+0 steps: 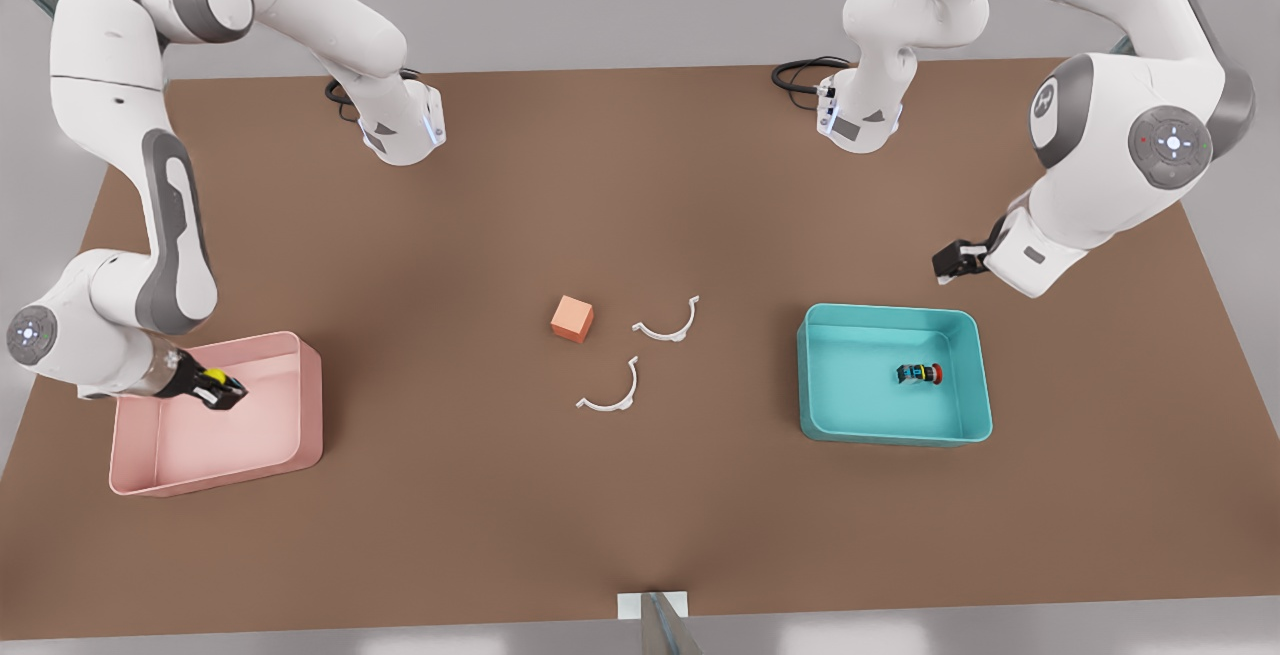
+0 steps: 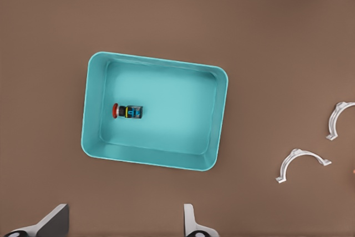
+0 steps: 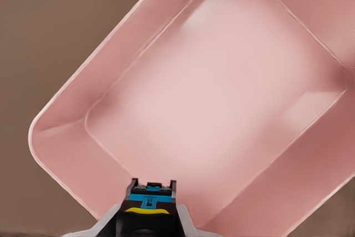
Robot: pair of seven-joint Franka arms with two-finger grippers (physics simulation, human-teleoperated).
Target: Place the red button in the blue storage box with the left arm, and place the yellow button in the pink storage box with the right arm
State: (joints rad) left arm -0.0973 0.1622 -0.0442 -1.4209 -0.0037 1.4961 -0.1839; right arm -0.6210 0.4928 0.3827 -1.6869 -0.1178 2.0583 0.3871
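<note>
1. The red button (image 1: 921,374) already lies on its side on the floor of the blue box (image 1: 815,375), so the left arm's half of the task looks done. The left gripper (image 1: 957,261) hangs above the table (image 1: 640,515) just beyond the box's far rim, its fingers apart and holding nothing.
2. The step in hand is the right arm's drop. The right gripper (image 1: 222,390) is clamped on the yellow button (image 1: 213,375) over the pink box (image 1: 300,405), near its edge at the front view's right.
3. The next move likely calls for parting the fingers so the button falls inside the walls.
4. The right wrist view shows the button's blue body above the bare pink floor. The left wrist view shows the red button near one short wall.
5. The front view adds an orange cube (image 1: 572,319) and two white clips (image 1: 668,321) mid-table.
</note>
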